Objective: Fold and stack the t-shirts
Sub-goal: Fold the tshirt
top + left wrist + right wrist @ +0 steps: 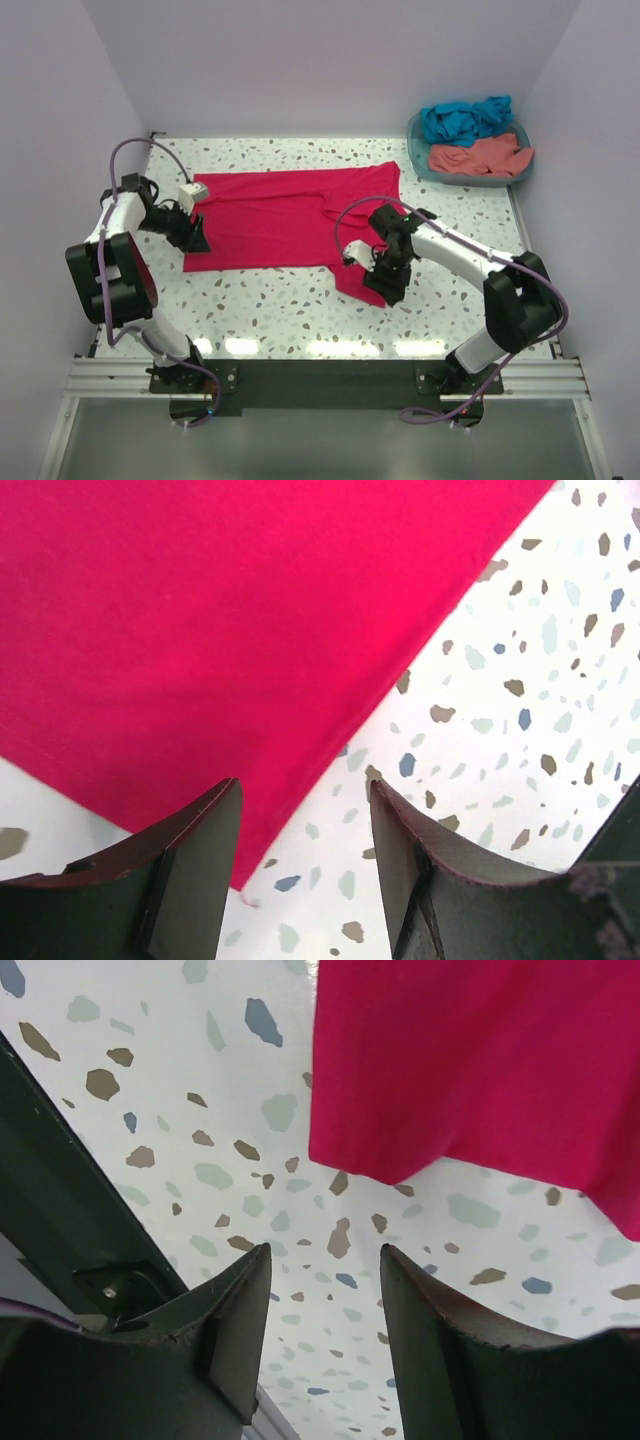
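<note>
The crimson-pink t-shirt (285, 215) lies spread flat across the speckled table (270, 310), one sleeve pointing toward the near edge. My left gripper (197, 240) hovers at the shirt's near-left corner (240, 875); its jaws stand open and nothing is between them. My right gripper (388, 285) is over the sleeve's near tip (385, 1175), also open and empty, with bare table between its fingers (245, 1300). The teal-blue t-shirt (465, 118) and the salmon-coral t-shirt (480, 157) lie crumpled in the basket.
A teal plastic basket (420, 160) stands at the table's far right corner. White walls enclose the table on three sides. A dark metal rail (320, 375) carrying both arm bases runs along the near edge.
</note>
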Robot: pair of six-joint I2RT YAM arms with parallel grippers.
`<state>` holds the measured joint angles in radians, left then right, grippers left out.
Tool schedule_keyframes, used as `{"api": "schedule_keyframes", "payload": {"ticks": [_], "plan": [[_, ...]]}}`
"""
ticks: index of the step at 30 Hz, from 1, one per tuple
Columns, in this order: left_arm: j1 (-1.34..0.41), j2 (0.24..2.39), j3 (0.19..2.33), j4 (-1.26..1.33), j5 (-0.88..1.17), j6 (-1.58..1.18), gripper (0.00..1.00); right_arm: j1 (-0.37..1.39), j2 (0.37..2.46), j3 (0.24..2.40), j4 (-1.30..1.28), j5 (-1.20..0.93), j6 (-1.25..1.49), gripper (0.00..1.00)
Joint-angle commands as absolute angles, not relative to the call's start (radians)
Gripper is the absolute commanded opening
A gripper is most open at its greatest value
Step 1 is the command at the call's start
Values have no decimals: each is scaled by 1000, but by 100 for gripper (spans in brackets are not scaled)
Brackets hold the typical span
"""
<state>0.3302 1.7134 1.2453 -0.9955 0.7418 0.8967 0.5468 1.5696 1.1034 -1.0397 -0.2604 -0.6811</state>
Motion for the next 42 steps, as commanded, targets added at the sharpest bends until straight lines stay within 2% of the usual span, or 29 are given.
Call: {"api": "schedule_keyframes", "payload": {"ticks": [1, 9, 15, 20, 23, 26, 27, 32, 35, 42], "plan": [[330, 1623, 1209, -982, 770, 942, 59, 583, 1503, 1048, -904, -201, -666, 51], [331, 1589, 1158, -937, 738, 910, 59, 618, 1531, 966, -743, -88, -614, 55], [330, 1588, 1144, -908, 706, 897, 59, 620, 1577, 996, -733, -104, -608, 58], [331, 1585, 1115, -856, 667, 890, 60, 618, 1627, 953, -672, -94, -609, 55], [331, 1598, 1104, -850, 641, 914, 60, 618, 1646, 942, -640, -97, -607, 42], [340, 1591, 1098, -874, 629, 1024, 58, 618, 1638, 945, -653, -118, -606, 14], [345, 1583, 1095, -883, 629, 1070, 57, 617, 1619, 945, -660, -129, -606, 0], [359, 1588, 1115, -1028, 580, 1446, 54, 618, 1563, 948, -725, -150, -615, 0], [357, 1620, 1129, -1077, 537, 1576, 50, 617, 1545, 965, -759, -156, -606, 0], [354, 1677, 1135, -1043, 482, 1684, 49, 615, 1532, 1000, -796, -160, -578, 0]]}}
